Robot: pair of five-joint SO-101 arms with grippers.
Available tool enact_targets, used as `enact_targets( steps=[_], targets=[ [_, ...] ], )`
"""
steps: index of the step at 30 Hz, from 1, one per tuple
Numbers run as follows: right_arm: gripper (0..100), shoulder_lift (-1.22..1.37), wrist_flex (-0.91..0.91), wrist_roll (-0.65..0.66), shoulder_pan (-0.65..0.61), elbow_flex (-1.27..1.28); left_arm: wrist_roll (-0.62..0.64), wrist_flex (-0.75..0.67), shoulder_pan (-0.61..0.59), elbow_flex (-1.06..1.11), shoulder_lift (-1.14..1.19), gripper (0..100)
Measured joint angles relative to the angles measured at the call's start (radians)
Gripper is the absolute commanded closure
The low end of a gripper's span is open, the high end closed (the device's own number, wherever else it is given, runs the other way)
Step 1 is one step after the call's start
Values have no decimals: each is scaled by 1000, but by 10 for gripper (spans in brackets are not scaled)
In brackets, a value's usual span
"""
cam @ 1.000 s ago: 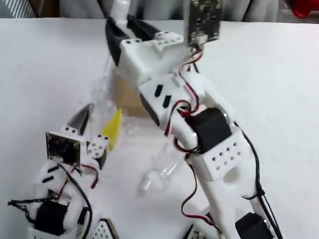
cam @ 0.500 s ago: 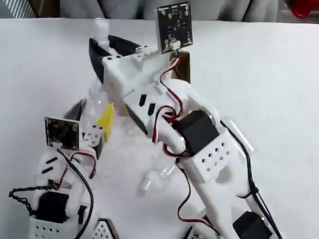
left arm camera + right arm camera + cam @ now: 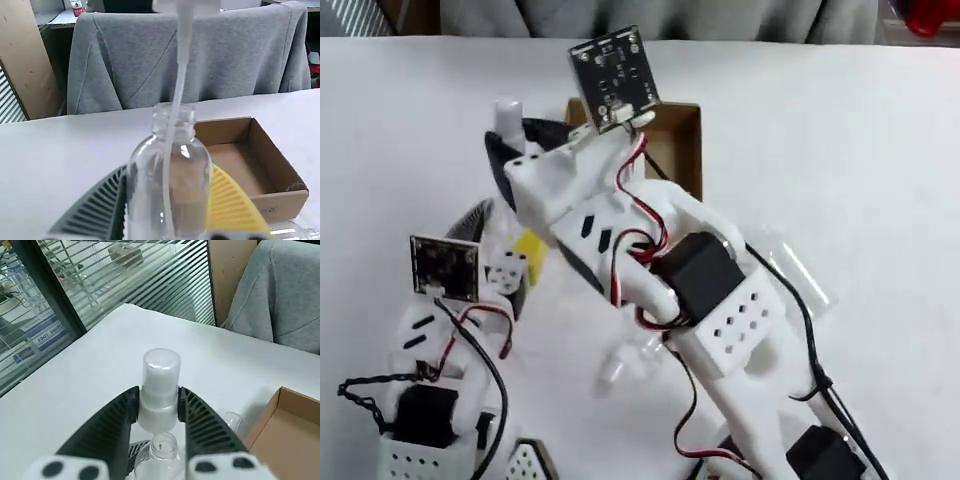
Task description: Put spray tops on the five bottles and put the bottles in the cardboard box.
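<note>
— L side, status?
— My left gripper (image 3: 167, 200) is clamped on the bottle (image 3: 170, 165). It's upright, just left of the box (image 3: 260, 150).
— R?
— My right gripper (image 3: 158, 395) pinches the spray top (image 3: 161, 371) above the bottle's neck, tube (image 3: 176, 95) inside, cap not seated.
— Anything else?
— Spare bottle (image 3: 632, 358) lying nearer.

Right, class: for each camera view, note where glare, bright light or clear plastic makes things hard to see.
Left wrist view: small highlights glint on the clear bottle, and the cardboard box shows through it. Right wrist view: the clear bottle is faint below the spray top. High view: a lying bottle nearly vanishes against the white table.
</note>
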Motion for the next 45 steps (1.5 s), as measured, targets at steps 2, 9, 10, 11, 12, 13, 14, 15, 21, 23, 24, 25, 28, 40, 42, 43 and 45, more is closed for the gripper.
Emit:
enact_targets(
  steps=[2,9,10,11,12,13,14,15,21,23,24,25,28,40,42,43,45],
  targets=[
    [982,2,0,-8,0,20,0,0,-3,0,0,976],
    [982,0,0,-11,-2,127,0,2,-3,2,5,976],
    [982,3,-11,-12,-6,135,0,0,-3,-2,-6,976],
    [982,3,-14,-12,-11,140,0,0,-5,0,-9,976],
    [982,2,-26,-12,-15,141,0,0,-2,0,14,976],
    [982,2,-31,-12,-18,141,0,0,-3,0,14,976],
    [982,2,-32,-12,-20,141,0,0,-9,0,11,976],
    [982,2,-32,-12,-20,143,0,0,-11,-2,2,976],
    [977,2,-32,-12,-21,143,0,0,-8,-2,12,976],
    [977,2,-32,-12,-21,143,0,0,-8,-2,12,976],
    [977,2,-32,-12,-21,143,0,0,-8,-2,12,976],
    [976,2,-32,-12,-21,143,0,0,-8,-2,12,976],
    [976,2,-32,-12,-21,143,0,0,-8,-2,12,976],
    [662,2,-43,11,-44,166,0,0,-8,0,12,976],
    [662,2,-43,12,-38,166,0,0,-6,0,12,976],
    [662,0,-43,12,-37,166,0,0,-6,0,12,976],
    [662,-5,-43,12,-40,166,0,0,-6,0,12,976]
  ],
)
